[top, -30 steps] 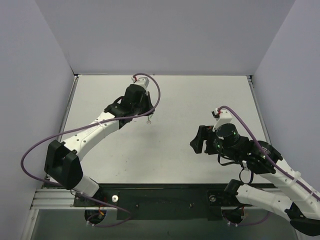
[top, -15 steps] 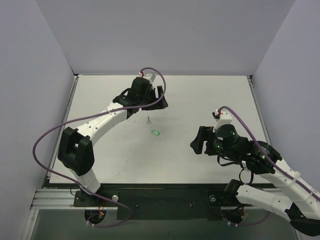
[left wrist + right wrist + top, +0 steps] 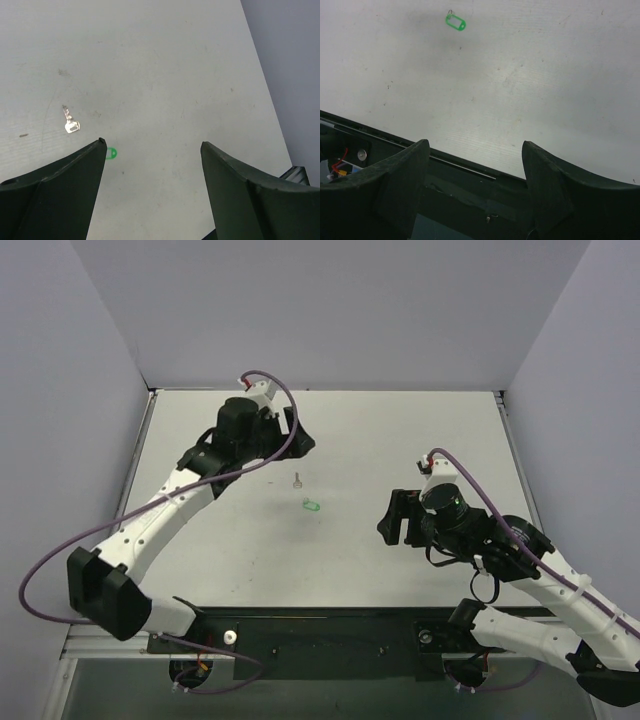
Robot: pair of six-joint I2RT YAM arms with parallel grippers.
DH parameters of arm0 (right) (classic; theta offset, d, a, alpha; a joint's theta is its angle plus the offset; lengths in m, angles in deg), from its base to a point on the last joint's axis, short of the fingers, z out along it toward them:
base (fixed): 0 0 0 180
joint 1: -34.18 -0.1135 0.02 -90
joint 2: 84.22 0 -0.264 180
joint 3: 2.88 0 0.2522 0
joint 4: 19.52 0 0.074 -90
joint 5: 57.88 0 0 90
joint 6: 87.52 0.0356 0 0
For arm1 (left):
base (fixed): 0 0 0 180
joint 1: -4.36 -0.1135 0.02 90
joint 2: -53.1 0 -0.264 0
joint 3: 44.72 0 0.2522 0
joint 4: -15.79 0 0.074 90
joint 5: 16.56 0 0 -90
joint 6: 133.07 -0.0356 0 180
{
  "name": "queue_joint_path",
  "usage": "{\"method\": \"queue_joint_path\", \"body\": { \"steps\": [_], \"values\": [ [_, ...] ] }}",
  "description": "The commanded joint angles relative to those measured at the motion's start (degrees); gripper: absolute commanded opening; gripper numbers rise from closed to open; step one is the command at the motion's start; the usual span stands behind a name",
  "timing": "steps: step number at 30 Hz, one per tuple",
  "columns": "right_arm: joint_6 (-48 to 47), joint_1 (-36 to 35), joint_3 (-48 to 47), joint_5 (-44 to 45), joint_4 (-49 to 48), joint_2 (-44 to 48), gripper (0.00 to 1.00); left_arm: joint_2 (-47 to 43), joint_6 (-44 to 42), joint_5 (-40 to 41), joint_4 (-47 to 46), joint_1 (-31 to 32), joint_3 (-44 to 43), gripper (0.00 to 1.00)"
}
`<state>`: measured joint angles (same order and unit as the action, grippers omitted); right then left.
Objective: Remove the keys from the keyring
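Observation:
A small grey metal key (image 3: 297, 480) (image 3: 70, 122) lies flat on the white table, apart from the keyring. The keyring, a green oval tag (image 3: 311, 506) (image 3: 455, 22) (image 3: 112, 153), lies a little nearer and to the right of it; a thin ring shows at one end in the right wrist view. My left gripper (image 3: 291, 437) (image 3: 153, 144) hovers open behind and left of the key, nothing between its fingers. My right gripper (image 3: 397, 520) (image 3: 475, 142) stands open over the table's near right part, empty, well right of the tag.
White walls close the table (image 3: 400, 440) at the back and both sides. A dark rail (image 3: 330, 625) (image 3: 470, 175) with the arm bases runs along the near edge. Purple cables (image 3: 50, 570) loop off both arms.
My left gripper opened and let the green tag drop onto the table, then drew back toward the far left. The right gripper shifted only slightly.

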<state>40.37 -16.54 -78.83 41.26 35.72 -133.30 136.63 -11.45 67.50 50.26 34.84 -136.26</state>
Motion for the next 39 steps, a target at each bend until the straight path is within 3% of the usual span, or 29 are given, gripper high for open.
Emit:
{"method": "queue_joint_path", "body": {
  "steps": [1, 11, 16, 18, 21, 23, 27, 31, 36, 39],
  "values": [
    [-1.4, -0.4, -1.2, 3.4, 0.8, -0.1, 0.70, -9.4, -1.4, 0.7, -2.2, -0.3, 11.6, 0.86],
    [-1.3, -0.1, -0.6, 8.7, -0.9, -1.5, 0.72, -31.9, -4.1, 5.4, 2.5, -0.4, 28.5, 0.86],
    [-0.4, -0.1, -1.8, 11.1, -3.1, -2.5, 0.72, -42.3, -8.2, 11.5, 4.4, -0.5, 33.6, 0.87],
    [-1.1, -0.2, -2.1, 14.5, -4.2, -2.5, 0.72, -45.3, -8.4, 17.4, 4.7, -0.4, 35.9, 0.89],
    [-5.7, -0.2, -1.9, 17.7, -6.2, -1.7, 0.74, -48.6, -9.3, 22.2, 3.4, -0.4, 37.3, 0.91],
    [-8.5, -0.2, -1.5, 18.6, -7.4, -0.6, 0.74, -49.8, -11.7, 25.3, 0.8, -0.4, 39.0, 0.90],
    [-9.9, -0.2, 0.9, 21.3, -10.0, 2.1, 0.75, -51.0, -9.9, 39.3, -6.6, -0.4, 45.5, 0.90],
    [-10.2, -0.2, 3.7, 21.4, -11.4, 4.6, 0.75, -47.6, -13.5, 42.5, -19.8, -0.8, 51.5, 0.90],
    [-8.6, -0.2, 5.1, 18.6, -11.2, 5.7, 0.75, -38.3, -14.7, 43.4, -28.2, -5.3, 53.3, 0.89],
    [-8.4, -0.3, 5.6, 16.7, -11.0, 7.1, 0.75, -33.4, -20.6, 43.2, -38.3, -6.9, 56.6, 0.89]
  ]
}}
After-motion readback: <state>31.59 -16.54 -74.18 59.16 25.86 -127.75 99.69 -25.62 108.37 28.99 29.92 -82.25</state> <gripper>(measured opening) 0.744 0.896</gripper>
